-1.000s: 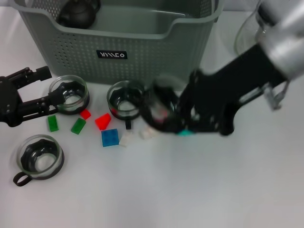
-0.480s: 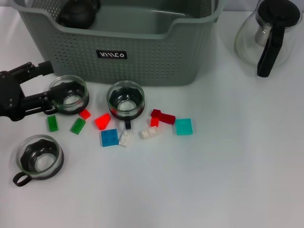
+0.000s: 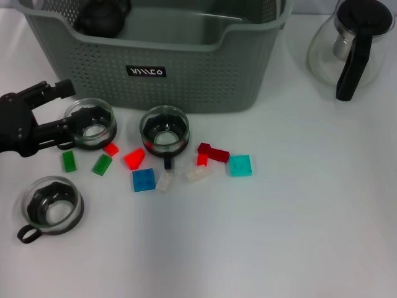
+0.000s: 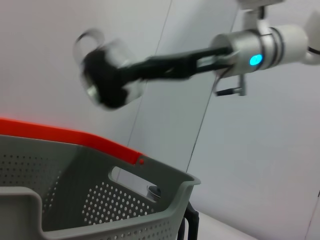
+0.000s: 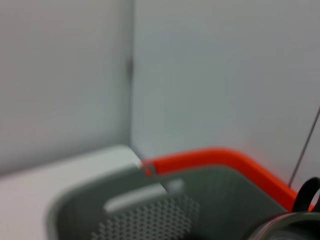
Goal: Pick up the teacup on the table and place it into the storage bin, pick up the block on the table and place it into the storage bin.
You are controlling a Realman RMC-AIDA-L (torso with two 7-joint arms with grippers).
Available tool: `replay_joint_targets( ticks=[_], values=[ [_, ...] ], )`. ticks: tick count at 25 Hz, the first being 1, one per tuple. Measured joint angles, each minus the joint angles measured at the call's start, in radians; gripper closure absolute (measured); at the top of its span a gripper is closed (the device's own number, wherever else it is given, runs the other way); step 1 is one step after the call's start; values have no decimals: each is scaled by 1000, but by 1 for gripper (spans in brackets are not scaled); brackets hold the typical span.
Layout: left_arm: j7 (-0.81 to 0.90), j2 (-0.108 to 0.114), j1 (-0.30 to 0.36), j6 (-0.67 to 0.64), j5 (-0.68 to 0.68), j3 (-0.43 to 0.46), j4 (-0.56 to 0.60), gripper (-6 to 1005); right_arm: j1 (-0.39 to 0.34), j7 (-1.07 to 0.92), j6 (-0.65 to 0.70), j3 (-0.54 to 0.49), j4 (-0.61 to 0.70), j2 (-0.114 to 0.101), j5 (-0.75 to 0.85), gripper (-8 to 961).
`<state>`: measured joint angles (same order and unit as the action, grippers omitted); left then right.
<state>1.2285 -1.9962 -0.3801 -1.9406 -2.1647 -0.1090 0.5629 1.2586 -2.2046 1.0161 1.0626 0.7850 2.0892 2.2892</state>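
Head view: the left gripper stands spread, empty, a glass teacup just beyond its fingertips, the storage bin behind; it should straddle the rim squarely before closing. Left wrist view: the right gripper carries a teacup high above the bin; lower before releasing.

A grey-green perforated plastic storage bin with a white-lettered black label is seen; an orange rim is shown.
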Motion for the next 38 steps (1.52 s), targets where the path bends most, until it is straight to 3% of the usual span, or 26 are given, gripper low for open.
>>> replay_joint_targets(
  ticks=[2, 5, 9, 12, 17, 25, 38],
  values=[
    [0, -3, 0, 0, 0, 1, 0, 143, 73, -9, -91, 7, -109, 10, 86, 896],
    [0, -7, 0, 1, 5, 2, 0, 143, 129, -10, -245, 70, -253, 20, 113, 896],
    [0, -11, 0, 6, 11, 3, 0, 143, 166, -1, -428, 176, -421, 24, 36, 896],
    [0, -10, -4, 7, 11, 3, -10, 143, 161, 2, -483, 261, -471, 30, -29, 896],
    [-5, -9, -7, 8, 11, 3, -15, 144, 115, 2, -492, 349, -485, 28, -120, 895],
    [-7, -11, -8, 9, 11, 0, -22, 144, 53, 2, -492, 362, -481, 28, -131, 864],
    [-8, -12, -11, 9, 11, 1, -22, 144, 50, -4, -481, 358, -480, 22, -131, 796]
  ],
)
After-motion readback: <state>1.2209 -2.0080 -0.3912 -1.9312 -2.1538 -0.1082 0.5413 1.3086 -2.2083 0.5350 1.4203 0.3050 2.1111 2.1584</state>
